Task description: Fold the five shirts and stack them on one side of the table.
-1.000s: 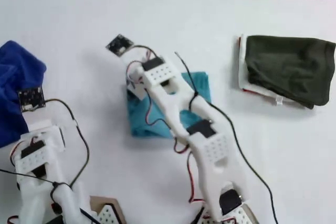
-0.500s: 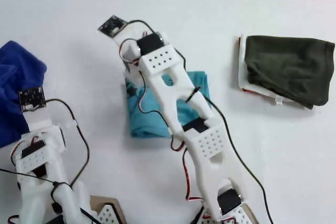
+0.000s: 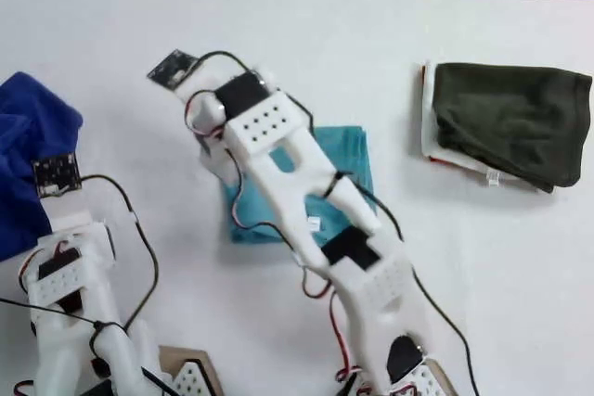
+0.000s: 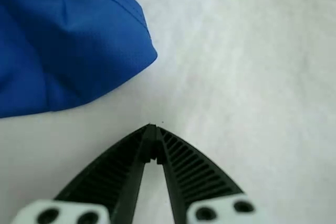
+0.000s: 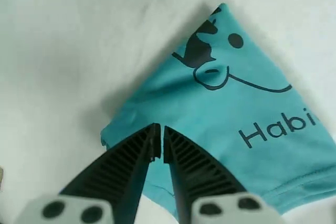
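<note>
Teal shirt (image 5: 226,114) may unfold if we snag it with our right gripper (image 5: 159,144), fingers nearly closed; left gripper (image 4: 152,148) closed, empty

Your right arm (image 3: 264,122) reaches out long and diagonal from its base, with the right gripper (image 5: 159,129) pointing down and its fingers (image 5: 134,156) drawn together. Your left arm (image 3: 65,275) sits tucked near its base. The left gripper (image 4: 152,129) is closed tip to tip.
</note>
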Robot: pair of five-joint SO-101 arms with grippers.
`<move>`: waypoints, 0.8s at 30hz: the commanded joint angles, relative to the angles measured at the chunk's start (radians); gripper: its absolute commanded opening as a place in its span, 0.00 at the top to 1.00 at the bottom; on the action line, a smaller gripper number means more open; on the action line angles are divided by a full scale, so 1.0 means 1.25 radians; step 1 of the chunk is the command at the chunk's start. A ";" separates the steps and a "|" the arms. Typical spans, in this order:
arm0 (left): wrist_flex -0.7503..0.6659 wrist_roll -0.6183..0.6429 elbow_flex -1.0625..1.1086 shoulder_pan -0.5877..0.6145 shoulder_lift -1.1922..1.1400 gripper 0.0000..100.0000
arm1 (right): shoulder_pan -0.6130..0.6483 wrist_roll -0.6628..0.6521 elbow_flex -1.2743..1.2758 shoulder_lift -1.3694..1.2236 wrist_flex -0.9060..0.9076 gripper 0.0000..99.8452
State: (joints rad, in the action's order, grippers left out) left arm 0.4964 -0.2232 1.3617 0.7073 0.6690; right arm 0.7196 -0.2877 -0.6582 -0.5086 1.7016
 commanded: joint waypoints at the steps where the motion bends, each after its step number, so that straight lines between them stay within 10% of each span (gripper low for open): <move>1: -0.014 0.006 -0.003 -0.017 0.017 0.97 | 0.003 0.005 0.130 0.153 -0.074 0.98; 13: -0.014 0.006 -0.003 -0.017 0.017 0.97 | -0.017 0.000 0.880 0.404 -0.506 0.98; 24: -0.014 0.006 -0.003 -0.017 0.017 0.97 | -0.147 -0.001 0.950 0.447 -0.592 0.98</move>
State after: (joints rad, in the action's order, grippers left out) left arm 0.4964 -0.2232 1.3617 0.7073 0.6690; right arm 0.5570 -0.2877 0.5800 -0.0253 0.9482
